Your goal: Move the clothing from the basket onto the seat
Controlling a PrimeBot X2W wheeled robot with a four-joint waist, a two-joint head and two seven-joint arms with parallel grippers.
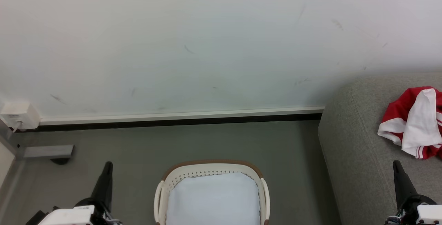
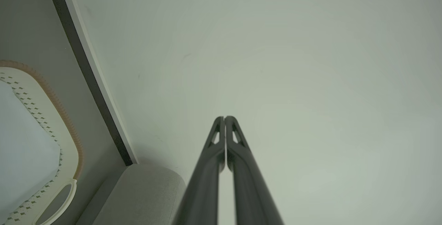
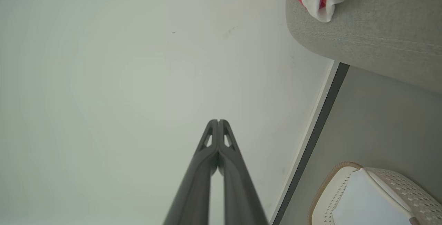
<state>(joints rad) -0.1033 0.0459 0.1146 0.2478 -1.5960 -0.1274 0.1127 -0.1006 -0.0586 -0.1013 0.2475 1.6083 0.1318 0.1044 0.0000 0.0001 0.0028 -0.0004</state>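
Clothing: red-and-white heap on the seat, close to its rounded end. White fold lying at the very edge in the right wrist view. Basket: on the floor beside the seat and apart from it, pale bottom bare wherever visible. Near part cut off by the frame, so possibly hiding a leftover piece. Task judged finished or nearly so.

Hazards, as judged:
- slipping of the heap off the seat end, through the weight of the edge fold or a brush from the right arm nearby;
- snagging of loose cloth on a finger during any sweep past it;
- nudging of the light basket by either arm;
- a garment overlooked in the unseen part of the basket.

Left claw: fingers pressed together tip to tip, holding nothing, touching nothing, pointed toward the wall, left of the basket. Right claw: likewise closed and empty, over or beside the seat's near part (which, unclear), short of the clothing.
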